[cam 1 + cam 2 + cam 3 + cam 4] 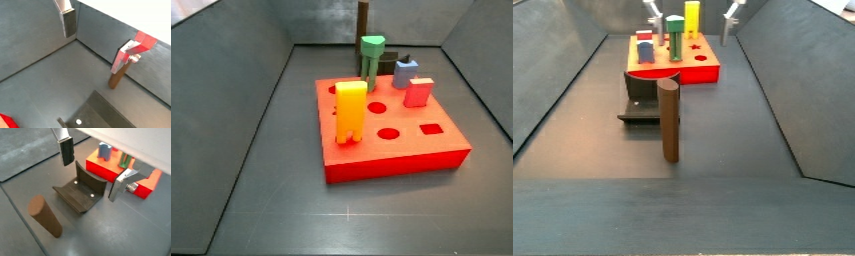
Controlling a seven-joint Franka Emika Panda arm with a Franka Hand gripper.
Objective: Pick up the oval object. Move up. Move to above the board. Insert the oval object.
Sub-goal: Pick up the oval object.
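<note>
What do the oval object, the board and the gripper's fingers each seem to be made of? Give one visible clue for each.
Oval object: probably wood or brown plastic; matte dark brown, no shine.
Board: likely plastic or painted; even bright red, crisp-edged holes.
Fingers of the gripper, above the floor near the fixture: metal; silver, reflective, with dark pads.

— Oval object (669, 122): matt brown, wood-like, smooth. Board (392, 150): red plastic-looking block, smooth, slight sheen.

— Claw (93, 168), raised above the fixture (82, 192): fingers (66, 151) of bright metal, dark matt pads. Fixture: dark, matt. Table (727, 130): grey, matt.
</note>
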